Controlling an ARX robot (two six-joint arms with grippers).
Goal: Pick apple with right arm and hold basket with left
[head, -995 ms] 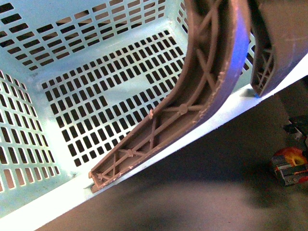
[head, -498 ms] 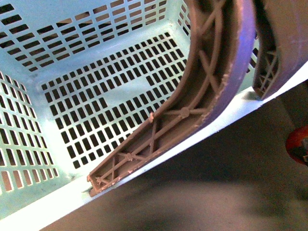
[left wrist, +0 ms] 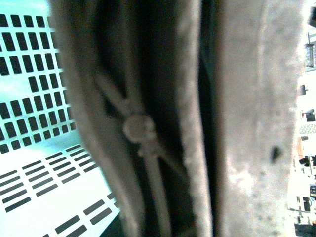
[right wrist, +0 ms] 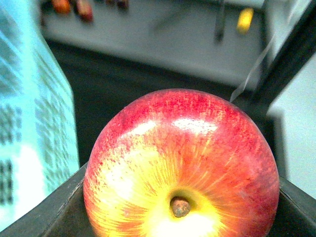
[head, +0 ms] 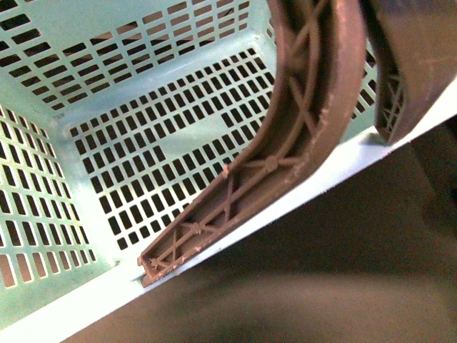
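The mint-blue basket [head: 143, 93] fills most of the front view, tilted, its slotted floor and walls bare. Its two brownish ribbed handles [head: 307, 114] arch over the near rim. The left wrist view is filled by a blurred handle [left wrist: 247, 123] pressed close to the camera, with basket lattice [left wrist: 29, 148] beside it. My left gripper is shut on the basket, its fingers hidden. The glossy red apple [right wrist: 182, 163], yellow around the stem, sits in my shut right gripper [right wrist: 177, 222] between black fingers [right wrist: 44, 215]. The basket wall [right wrist: 29, 128] stands close beside it.
Dark ground [head: 321, 286] lies below the basket's rim. Beyond the apple, small dark-red fruits [right wrist: 74, 7] and a yellow lemon [right wrist: 244, 19] rest on a grey surface. A black bar [right wrist: 281, 69] runs slantwise near the apple.
In the front view the apple, seen at the right edge a second ago, rose and has left the picture. The basket has shifted slightly.
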